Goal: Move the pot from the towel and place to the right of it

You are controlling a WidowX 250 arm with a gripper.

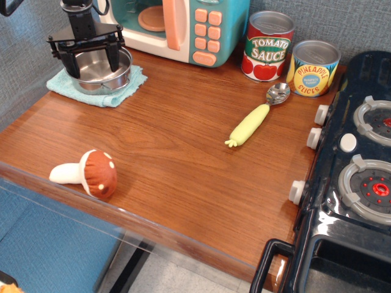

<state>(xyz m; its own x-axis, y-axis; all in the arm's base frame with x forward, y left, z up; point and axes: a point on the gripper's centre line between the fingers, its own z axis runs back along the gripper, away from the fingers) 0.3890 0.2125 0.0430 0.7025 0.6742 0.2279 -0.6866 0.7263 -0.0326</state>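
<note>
The shiny steel pot (pixel 101 74) sits on the light teal towel (pixel 95 90) at the table's back left corner. My black gripper (pixel 91 62) hangs directly above the pot, open wide, with one finger (pixel 72 64) near the pot's left rim and the other over its inside. The fingers are over the pot and are not closed on it. The gripper hides part of the pot's inside and rim.
A toy microwave (pixel 177 27) stands just behind the pot. A tomato sauce can (pixel 267 46) and a pineapple can (pixel 313 67) stand at the back right. A yellow-handled spoon (pixel 253 119) lies mid-table. A toy mushroom (pixel 88 174) lies near the front edge. A toy stove (pixel 354 177) is at right.
</note>
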